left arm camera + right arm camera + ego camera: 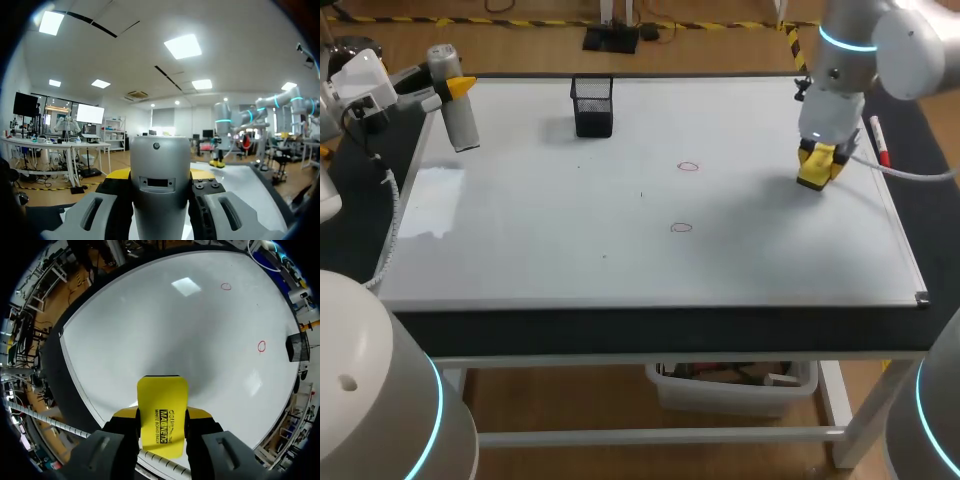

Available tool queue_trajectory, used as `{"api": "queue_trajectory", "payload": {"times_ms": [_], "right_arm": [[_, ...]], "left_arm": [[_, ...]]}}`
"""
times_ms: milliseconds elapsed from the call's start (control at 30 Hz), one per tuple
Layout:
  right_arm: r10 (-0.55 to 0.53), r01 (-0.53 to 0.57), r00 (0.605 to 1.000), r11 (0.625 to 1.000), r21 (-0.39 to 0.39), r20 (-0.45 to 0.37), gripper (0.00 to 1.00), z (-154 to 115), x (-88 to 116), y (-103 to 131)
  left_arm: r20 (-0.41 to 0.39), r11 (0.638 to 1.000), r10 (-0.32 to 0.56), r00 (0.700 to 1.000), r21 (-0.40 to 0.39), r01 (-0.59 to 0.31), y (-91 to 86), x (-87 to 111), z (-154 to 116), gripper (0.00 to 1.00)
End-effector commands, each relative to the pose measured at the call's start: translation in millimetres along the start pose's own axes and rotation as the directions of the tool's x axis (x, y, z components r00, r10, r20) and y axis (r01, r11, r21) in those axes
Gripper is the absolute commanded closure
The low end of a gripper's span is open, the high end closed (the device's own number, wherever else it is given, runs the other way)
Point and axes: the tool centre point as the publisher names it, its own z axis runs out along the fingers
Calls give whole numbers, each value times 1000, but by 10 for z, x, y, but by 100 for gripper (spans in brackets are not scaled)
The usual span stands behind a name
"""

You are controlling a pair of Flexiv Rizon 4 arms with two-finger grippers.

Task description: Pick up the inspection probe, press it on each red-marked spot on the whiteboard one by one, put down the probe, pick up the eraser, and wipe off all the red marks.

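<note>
A: Nearest entry?

B: Near mark: a small red ring, sitting about mid-way across the whiteboard, closer to its near edge than any other item.

A: Next?

B: Far mark: a second red ring, lying just beyond the first and apart from it.

A: Right side?

B: Right gripper: hanging low over the board near its right edge, level with the far mark. Both fingers are pressing the eraser from two sides, and the yellow block is sticking out ahead of the tips. It is not touching the board.

A: Beyond it?

B: Marker: lying along the right edge, just behind the gripper.

A: Far edge?

B: Holder: a black mesh cup, standing upright near the far edge, left of the middle.

A: Far left corner?

B: Left gripper: hanging over that corner, its fingers clamping the probe on both sides. The grey cylinder is tilting slightly, with its lower end over the board by the left edge.
</note>
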Motion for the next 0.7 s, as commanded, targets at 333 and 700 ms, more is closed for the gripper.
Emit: {"api": "queue_trajectory", "payload": {"times_ms": [333,700], "right_arm": [[2,-2,1000,1000,5,2,100,-35,61,-12],[2,-2,1000,1000,5,2,100,-35,61,-12]], "left_arm": [[1,1000,3,1000,2,-3,-3,7,-1,100],[-46,1000,19,999,5,-19,-5,254,45,100]]}}
